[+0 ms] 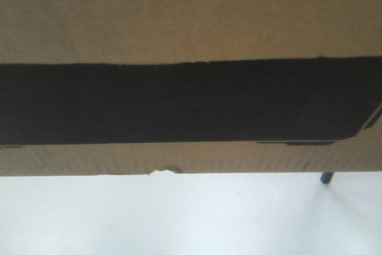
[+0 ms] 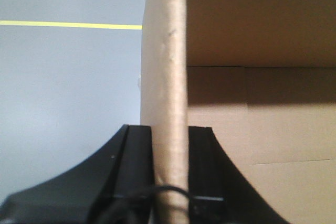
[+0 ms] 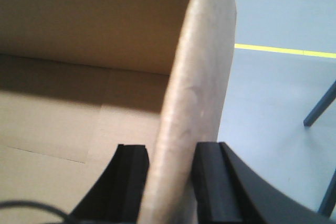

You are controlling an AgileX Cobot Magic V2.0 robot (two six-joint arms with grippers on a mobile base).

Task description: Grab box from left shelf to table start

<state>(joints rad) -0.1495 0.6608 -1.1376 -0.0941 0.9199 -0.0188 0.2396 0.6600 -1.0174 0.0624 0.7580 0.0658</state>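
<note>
The brown cardboard box (image 1: 191, 16) with its wide black rectangle fills the upper part of the front view, hanging above the pale floor (image 1: 191, 219). My left gripper (image 2: 169, 145) is shut on the box's left wall (image 2: 165, 77), one black finger (image 2: 134, 161) outside and one inside. My right gripper (image 3: 170, 166) is shut on the box's right wall (image 3: 202, 77) in the same way. Both wrist views look into the box's bare brown inside (image 3: 79, 103). The left shelf is out of view.
Grey floor (image 2: 68, 77) with a yellow line (image 2: 68, 24) lies beyond the box on the left and also on the right, floor (image 3: 278, 87). A dark blue leg (image 3: 320, 103) stands at the right; a dark leg tip (image 1: 326, 177) shows below the box's edge.
</note>
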